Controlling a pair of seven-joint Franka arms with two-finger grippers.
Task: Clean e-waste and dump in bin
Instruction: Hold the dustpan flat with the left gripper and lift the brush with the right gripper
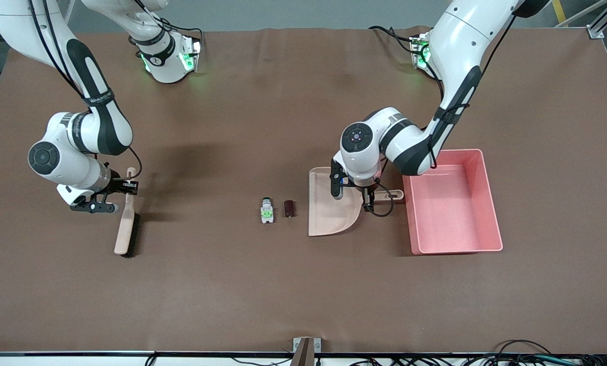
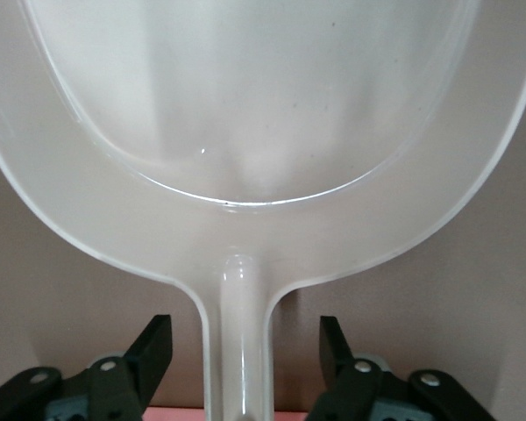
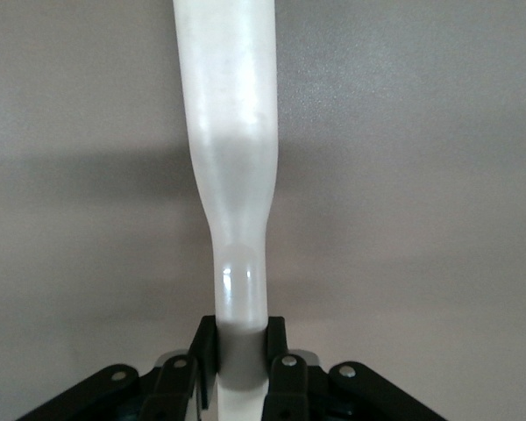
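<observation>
**Two small parts waiting to be swept, tools in hand**

The e-waste lay on the bare table just beside the dustpan (image 1: 331,206), at its open mouth toward the right arm's end: the dark block (image 1: 289,208) closest to the pan, and the white part (image 1: 267,210) with green and orange marks beside the block, slightly farther from the pan. Both looked light, hard and rigid, likely to skid or tumble when pushed rather than deform. Too small and low for an easy pinch, they seemed better moved by sweeping than by picking up.

The dustpan itself was thin, stiff, smooth plastic, probably light and a little slippery; its narrow handle (image 2: 238,342) was the obvious place to take hold. The left gripper (image 1: 368,199) sat over that handle with its jaws apart on either side of it, not yet pinching it. In the left wrist view the fingers (image 2: 149,351) stood clear of the handle on both sides.

The bin (image 1: 453,203) stood beside the pan, at the handle end, toward the left arm's end of the table.

Well away from the pan, toward the right arm's end, the right gripper (image 1: 125,187) was clamped on the brush (image 1: 126,221) by its slim handle, the bristle edge resting on the table. A smooth handle held so near its end might twist when the bristles drag.
</observation>
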